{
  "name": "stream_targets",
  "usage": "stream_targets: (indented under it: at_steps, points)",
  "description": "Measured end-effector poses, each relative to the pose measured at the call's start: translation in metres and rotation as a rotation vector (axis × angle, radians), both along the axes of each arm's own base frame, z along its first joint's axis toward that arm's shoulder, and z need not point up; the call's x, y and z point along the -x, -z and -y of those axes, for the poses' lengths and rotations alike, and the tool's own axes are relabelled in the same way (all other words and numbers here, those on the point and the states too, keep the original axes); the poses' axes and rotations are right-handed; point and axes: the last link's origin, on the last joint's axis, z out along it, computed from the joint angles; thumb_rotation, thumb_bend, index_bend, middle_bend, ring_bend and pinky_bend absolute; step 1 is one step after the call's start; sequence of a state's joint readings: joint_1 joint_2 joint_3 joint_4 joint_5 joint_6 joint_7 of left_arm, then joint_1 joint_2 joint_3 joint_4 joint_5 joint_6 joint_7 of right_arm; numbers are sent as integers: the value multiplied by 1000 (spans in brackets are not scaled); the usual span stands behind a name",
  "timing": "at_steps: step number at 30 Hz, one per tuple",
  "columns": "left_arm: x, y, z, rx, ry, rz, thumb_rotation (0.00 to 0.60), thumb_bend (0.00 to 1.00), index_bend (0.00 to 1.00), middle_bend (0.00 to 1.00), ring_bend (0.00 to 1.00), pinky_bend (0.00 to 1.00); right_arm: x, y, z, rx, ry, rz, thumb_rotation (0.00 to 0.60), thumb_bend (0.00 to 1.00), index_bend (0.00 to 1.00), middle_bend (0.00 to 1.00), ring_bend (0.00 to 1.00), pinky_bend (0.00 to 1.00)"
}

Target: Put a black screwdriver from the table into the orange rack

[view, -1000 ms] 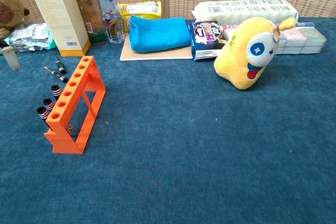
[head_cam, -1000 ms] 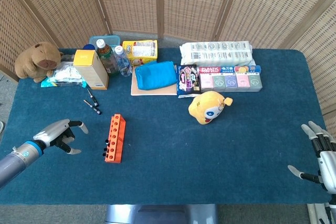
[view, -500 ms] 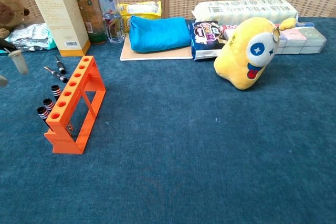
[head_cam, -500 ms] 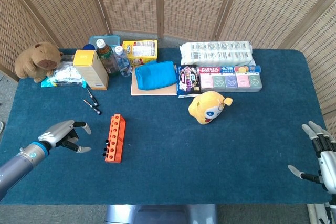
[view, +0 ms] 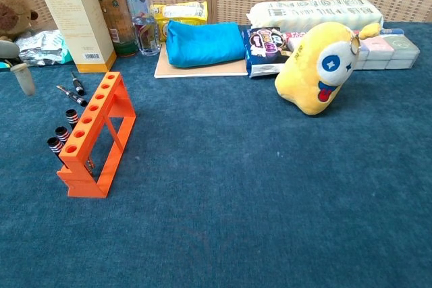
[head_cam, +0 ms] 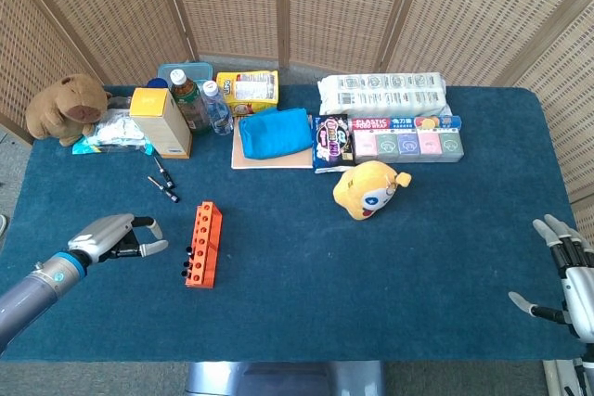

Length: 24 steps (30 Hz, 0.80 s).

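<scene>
Head view: The orange rack (head_cam: pixel 202 244) is being shown standing on the blue table (head_cam: pixel 371 266), left of centre. Three black screwdrivers (head_cam: pixel 188 259) are being seen close against its left side; whether they are seated in it cannot be told here. Two loose black screwdrivers (head_cam: pixel 163 183) are being shown lying on the cloth beyond the rack, near the yellow carton (head_cam: pixel 161 121). The left hand (head_cam: pixel 119 237) is being held just left of the rack, apart from it, with its fingers half-curled toward the rack and nothing gripped. The right hand (head_cam: pixel 563 266) is being held at the table's right edge, fingers apart and empty.

Chest view: The rack (view: pixel 96 133) is being shown upright, with striped screwdriver handles (view: pixel 63 133) just beside its left face. The loose screwdrivers (view: pixel 75 88) are being shown lying behind it. Only fingertips (view: pixel 24 79) of the left hand are being caught at the left edge. The yellow plush toy (view: pixel 321 65) is being shown well to the right.
</scene>
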<state>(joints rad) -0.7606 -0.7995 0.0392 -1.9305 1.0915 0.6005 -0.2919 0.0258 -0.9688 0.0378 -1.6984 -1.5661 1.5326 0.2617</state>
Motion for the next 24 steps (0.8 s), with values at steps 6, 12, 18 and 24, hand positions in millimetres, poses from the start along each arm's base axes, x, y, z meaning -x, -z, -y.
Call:
stream_targets:
  at_steps: [6,12,18,24]
  points:
    - [1,-2,-3,-3,19,-38,0,0,346,1000,1000,1000,0,0,0,3,2,-4,600,127,37,40,0,0]
    - [-2,2,-6,-1,-3,-21,0,0,346,1000,1000,1000,0,1,1,1,4,-7,600,127,37,41,0,0]
    - [-11,14,-9,21,-3,5,0,0,346,1000,1000,1000,0,1,1,2,5,-7,600,127,37,41,0,0]
    - [-21,25,-12,53,10,4,0,0,346,1000,1000,1000,1,0,1,3,6,-6,600,127,37,41,0,0]
